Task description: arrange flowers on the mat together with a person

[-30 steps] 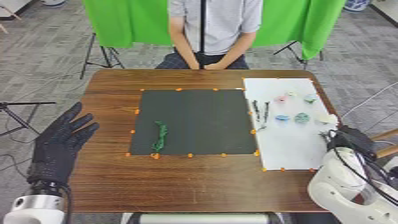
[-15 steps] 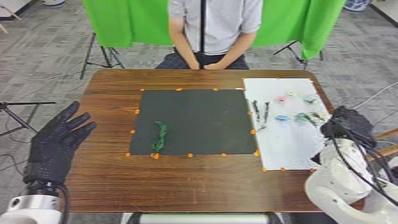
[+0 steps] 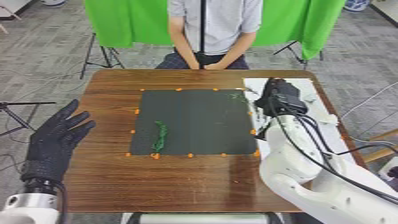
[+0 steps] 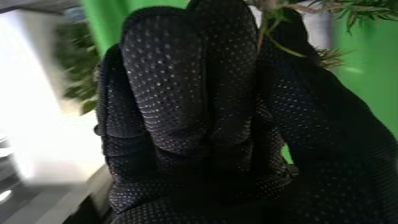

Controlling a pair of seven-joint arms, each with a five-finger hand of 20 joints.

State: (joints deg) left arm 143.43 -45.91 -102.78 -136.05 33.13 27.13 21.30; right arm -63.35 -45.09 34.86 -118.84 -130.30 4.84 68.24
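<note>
Fingers (image 4: 169, 85) and thumb (image 4: 315, 105) of the right hand (image 3: 281, 96) are closed in a pinch on a thin leafy sprig (image 3: 238, 96), its greenery sticking out over the dark mat (image 3: 195, 120) near the far right corner. So slight a stem could twist or slip if the thumb eases unevenly, or cling to the glove's fabric at release. Behind, the right arm (image 3: 289, 155) spans the white sheet (image 3: 306, 89); dipping low, it might nudge the pale flower (image 3: 331, 119). Another green sprig (image 3: 161, 137) lies on the mat's left side. The left hand (image 3: 55, 142), loosely open and empty, is by the worktop (image 3: 178, 185)'s left edge.
</note>
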